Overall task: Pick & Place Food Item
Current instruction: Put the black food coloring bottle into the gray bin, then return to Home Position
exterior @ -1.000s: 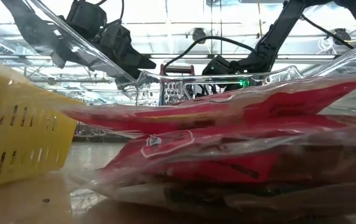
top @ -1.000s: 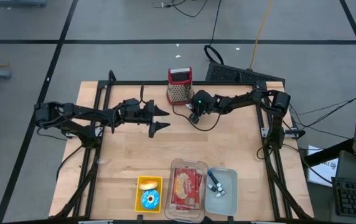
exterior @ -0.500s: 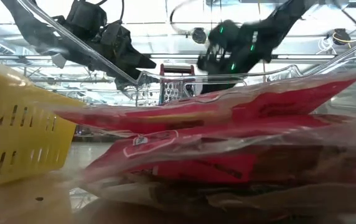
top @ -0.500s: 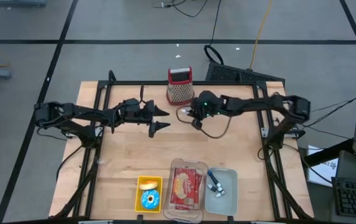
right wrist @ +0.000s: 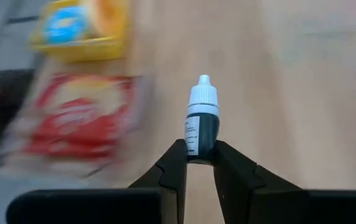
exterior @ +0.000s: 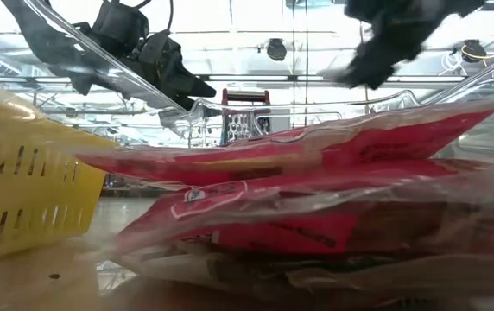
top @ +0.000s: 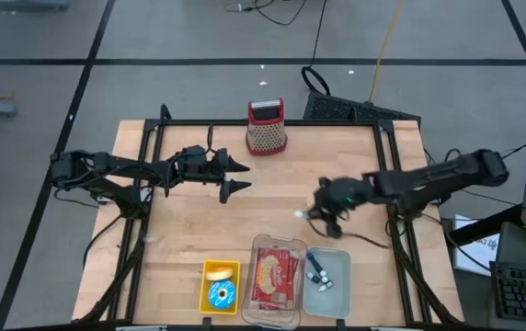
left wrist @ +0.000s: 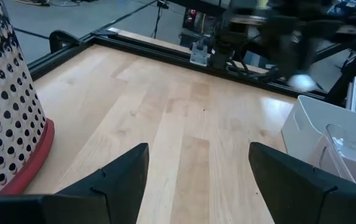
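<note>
A wooden table (top: 199, 221) holds a clear tray of red snack packets (top: 276, 276), a yellow basket (top: 220, 285) and a box grater (top: 266, 127). The right gripper (right wrist: 200, 163), above the table near the tray, pinches a small dropper bottle (right wrist: 201, 124). The left gripper (top: 235, 176) hovers with fingers spread.

Red packet (exterior: 316, 199) beside yellow basket (exterior: 22, 173)

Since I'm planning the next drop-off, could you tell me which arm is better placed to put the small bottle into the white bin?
Right. Its claw already grips the dropper bottle near the white bin. The left claw is open and farther away.
</note>
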Controlling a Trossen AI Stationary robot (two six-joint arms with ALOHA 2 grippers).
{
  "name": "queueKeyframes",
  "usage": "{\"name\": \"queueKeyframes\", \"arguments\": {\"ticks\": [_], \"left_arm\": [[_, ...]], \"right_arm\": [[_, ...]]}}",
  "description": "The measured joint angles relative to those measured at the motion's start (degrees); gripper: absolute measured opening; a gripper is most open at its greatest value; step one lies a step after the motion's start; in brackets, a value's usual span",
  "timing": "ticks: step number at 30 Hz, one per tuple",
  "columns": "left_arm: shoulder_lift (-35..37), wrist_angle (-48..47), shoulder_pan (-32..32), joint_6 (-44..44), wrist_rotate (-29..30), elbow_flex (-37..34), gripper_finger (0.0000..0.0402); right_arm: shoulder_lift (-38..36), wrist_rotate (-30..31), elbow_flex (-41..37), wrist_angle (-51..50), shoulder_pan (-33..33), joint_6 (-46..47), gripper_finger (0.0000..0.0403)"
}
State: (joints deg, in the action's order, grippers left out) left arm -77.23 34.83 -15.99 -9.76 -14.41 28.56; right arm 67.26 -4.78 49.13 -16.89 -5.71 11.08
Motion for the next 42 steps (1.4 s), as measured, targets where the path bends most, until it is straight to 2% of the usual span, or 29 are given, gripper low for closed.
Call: {"name": "queueKeyframes", "arguments": {"ticks": [5, 10, 16, 19, 23, 27, 32, 37, 42], "left_arm": [[0.0, 0.0, 0.0, 0.4, 0.0, 0.0, 0.0274], [0.0, 0.0, 0.0, -0.1, 0.0, 0.0, 0.0273], [0.0, 0.0, 0.0, -0.9, 0.0, 0.0, 0.0274], [0.0, 0.1, 0.0, -0.9, 0.0, 0.0, 0.0274], [0.0, 0.0, 0.0, -0.9, 0.0, 0.0, 0.0274], [0.0, 0.1, 0.0, -1.0, 0.0, 0.0, 0.0274], [0.0, 0.1, 0.0, -1.0, 0.0, 0.0, 0.0274], [0.0, 0.1, 0.0, -1.0, 0.0, 0.0, 0.0274], [0.0, 0.1, 0.0, -1.0, 0.0, 0.0, 0.0274]], "right_arm": [[-6.6, 0.0, -6.5, 3.3, -10.8, 6.8, 0.0049], [-9.8, 0.0, -13.5, 6.4, -20.4, 14.5, 0.0049], [-10.0, 1.6, -20.3, 16.5, -27.5, 19.9, 0.0049], [-9.2, 3.6, -21.7, 17.7, -30.1, 19.7, 0.0049], [-8.0, 6.4, -22.0, 18.1, -32.3, 18.6, 0.005], [-7.7, 6.6, -22.0, 21.2, -32.6, 19.5, 0.0059], [-7.7, 6.5, -22.0, 26.0, -32.6, 21.6, 0.0099], [-7.7, 8.4, -22.0, 26.3, -32.6, 21.7, 0.0139], [-7.7, 9.2, -22.0, 26.5, -32.6, 21.2, 0.016]]}}
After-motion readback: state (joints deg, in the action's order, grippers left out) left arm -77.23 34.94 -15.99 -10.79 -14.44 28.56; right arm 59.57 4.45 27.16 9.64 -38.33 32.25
